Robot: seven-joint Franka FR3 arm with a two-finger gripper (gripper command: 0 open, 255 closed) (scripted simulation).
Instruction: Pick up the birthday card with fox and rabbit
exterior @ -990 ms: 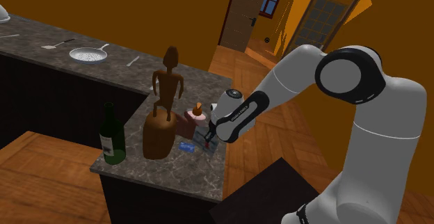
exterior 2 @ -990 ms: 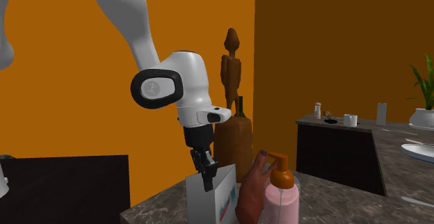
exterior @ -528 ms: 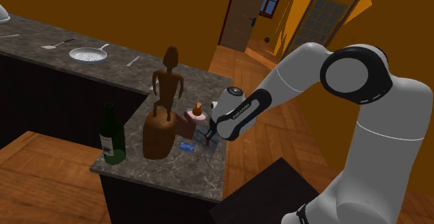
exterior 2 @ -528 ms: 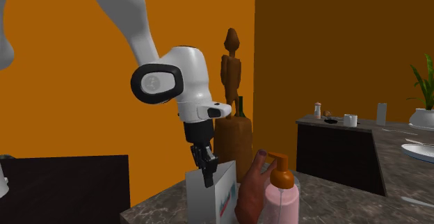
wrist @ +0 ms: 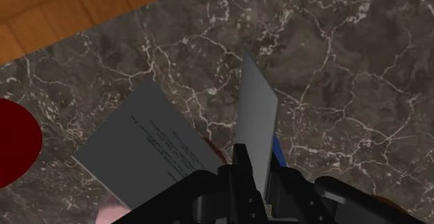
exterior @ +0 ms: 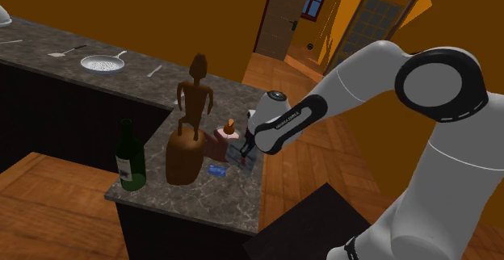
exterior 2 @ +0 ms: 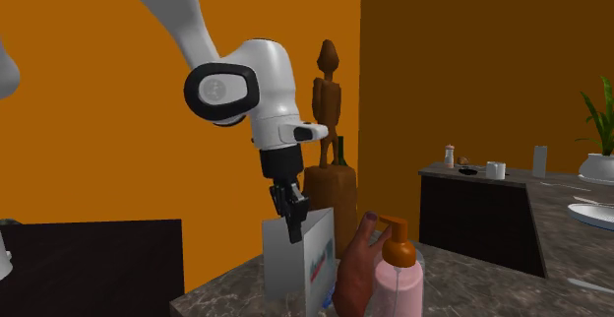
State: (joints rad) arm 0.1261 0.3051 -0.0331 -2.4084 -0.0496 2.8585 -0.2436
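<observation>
Here, the folded white paper card (exterior 2: 295,271) is clamped by its upper edge between the jaws of the black gripper (exterior 2: 292,228), over the dark marbled countertop (wrist: 334,62), just beside the pink, orange-topped pump bottle (exterior 2: 399,284).

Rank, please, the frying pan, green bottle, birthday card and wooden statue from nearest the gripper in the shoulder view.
1. birthday card, in the gripper.
2. wooden statue, beside it.
3. green bottle, counter's near corner.
4. frying pan, far counter.
</observation>
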